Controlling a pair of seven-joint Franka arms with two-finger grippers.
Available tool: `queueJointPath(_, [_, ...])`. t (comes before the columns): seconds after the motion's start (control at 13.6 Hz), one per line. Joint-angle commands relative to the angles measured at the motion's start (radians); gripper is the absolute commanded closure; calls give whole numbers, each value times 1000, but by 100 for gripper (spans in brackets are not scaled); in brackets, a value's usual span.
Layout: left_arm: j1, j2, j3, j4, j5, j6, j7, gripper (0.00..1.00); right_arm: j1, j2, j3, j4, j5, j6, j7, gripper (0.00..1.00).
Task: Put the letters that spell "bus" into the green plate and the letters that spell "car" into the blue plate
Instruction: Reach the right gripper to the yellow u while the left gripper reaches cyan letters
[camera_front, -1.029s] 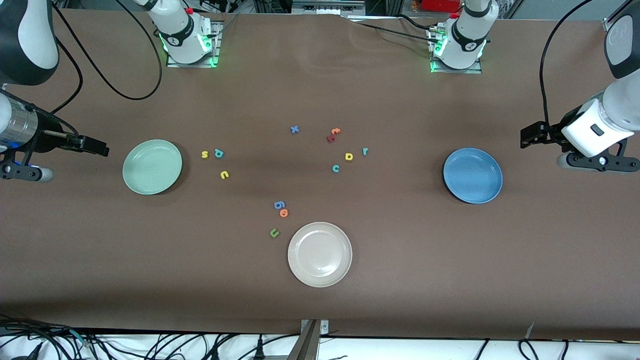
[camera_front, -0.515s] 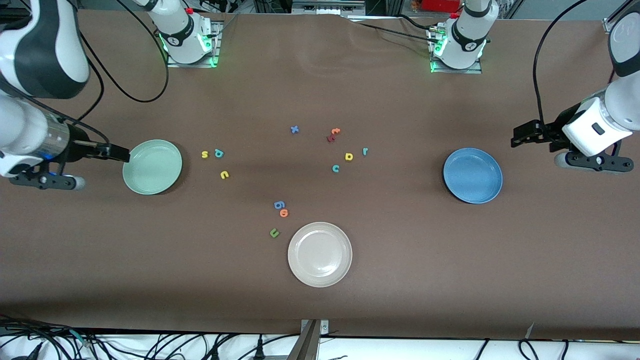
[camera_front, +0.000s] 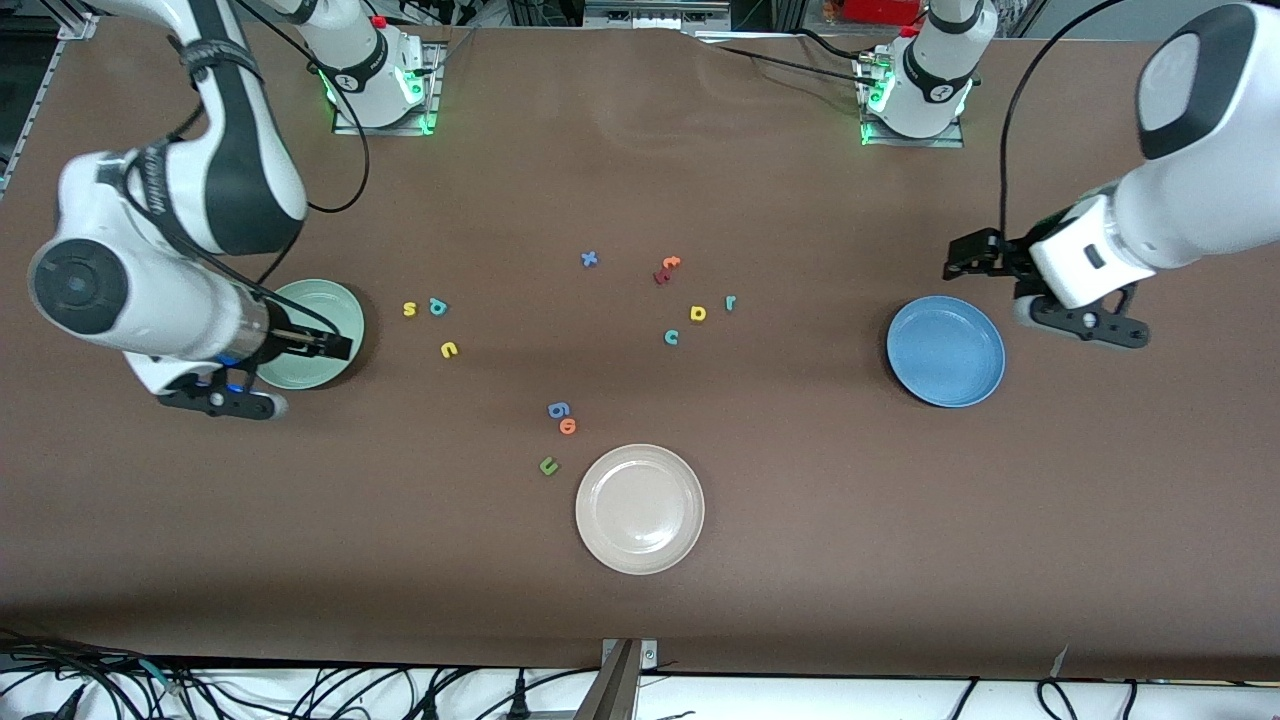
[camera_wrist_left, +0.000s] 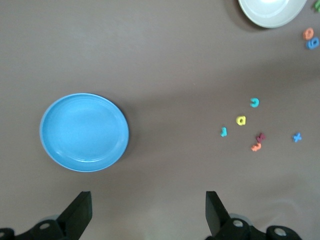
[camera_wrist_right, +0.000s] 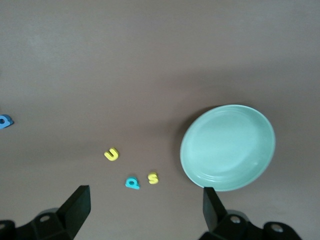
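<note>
- Green plate (camera_front: 310, 310): lies toward the right arm's end of the table; the right arm's wrist and the right gripper (camera_front: 335, 347) cover its nearer edge in the front view. The right wrist view shows the whole plate (camera_wrist_right: 228, 147), with nothing in it.
- Right gripper: held over the nearer rim of the green plate, fingers (camera_wrist_right: 76, 207) spread wide and holding nothing. The forearm slopes down toward the green plate.
- Yellow "s" (camera_front: 409, 309), teal "b" (camera_front: 437, 306) and yellow "u" (camera_front: 449, 349): lie close together on the table just beside the green plate, toward the middle.
- Blue plate (camera_front: 945, 350): empty, toward the left arm's end of the table, fully visible.
- Left gripper (camera_front: 965, 257): over bare table beside the blue plate's farther edge; fingers (camera_wrist_left: 80, 212) apart, holding nothing. The forearm slopes down from an elbow cut off by the frame edge.
- Teal "c" (camera_front: 671, 337), yellow "a" (camera_front: 698, 313) and teal "r" (camera_front: 730, 302): grouped near the table's middle, well apart from the blue plate.
- Orange "t" (camera_front: 671, 263): touches a dark red letter (camera_front: 661, 276), whose shape is hard to make out.
- Cream-white plate (camera_front: 640, 509): nearest the front camera; cut off at the edge of the left wrist view.
</note>
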Motion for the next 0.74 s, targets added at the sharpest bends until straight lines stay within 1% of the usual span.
queueJointPath(0.0, [-79,38,1,21,3,-20,11,0,50,43,-4,-34,20,86,18,1])
queueJointPath(0.07, [-118,70,3,18,4,-20,3,0,70,46,-2,-72,19,136,15,1])
queueJointPath(0.22, [-143,93,1,18,-6,-28,5,0,84,46,2,-181,19,261,-11,1])
queueJointPath(0.29, [-159,109,1,17,-23,-15,-1,0,84,46,18,-222,19,305,-59,1])
queueJointPath(0.44, [-208,113,-2,2,-31,61,-9,0,84,46,19,-291,22,361,-171,1])
queueJointPath(0.51, [-223,119,-2,-9,-31,71,-30,0,83,46,19,-333,22,384,-219,1])
queueJointPath(0.66, [-255,112,-5,-67,-20,159,-70,0,75,46,19,-412,23,459,-284,1])
